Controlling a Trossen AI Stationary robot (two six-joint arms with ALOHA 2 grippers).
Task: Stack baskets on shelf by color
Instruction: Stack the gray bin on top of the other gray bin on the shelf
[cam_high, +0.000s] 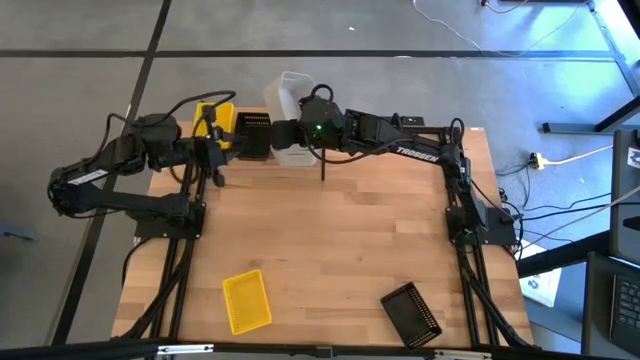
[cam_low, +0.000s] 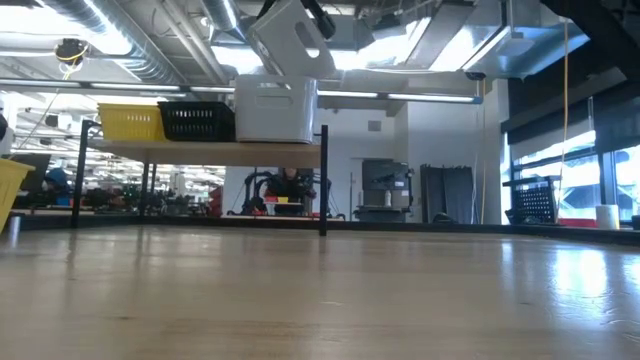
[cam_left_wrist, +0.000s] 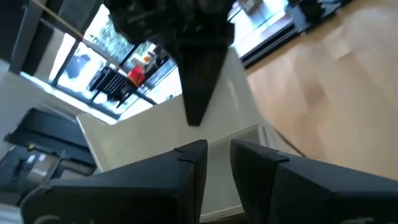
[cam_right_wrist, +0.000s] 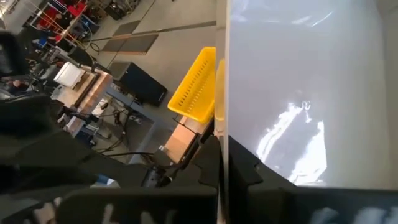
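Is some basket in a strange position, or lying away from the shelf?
Yes. The right gripper holds a white basket tilted above the white stack on the shelf. A yellow basket and a black basket lie askew on the table's near edge.

Right gripper (cam_high: 297, 118): above the shelf (cam_high: 300, 163), jaws closed on white basket (cam_high: 290, 92). Left gripper (cam_high: 216, 152): beside shelf's left end, jaws narrowly parted.

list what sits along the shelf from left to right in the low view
yellow basket → black basket → white basket standing on the shelf board, with a second white basket tilted in the air above it → black upright post
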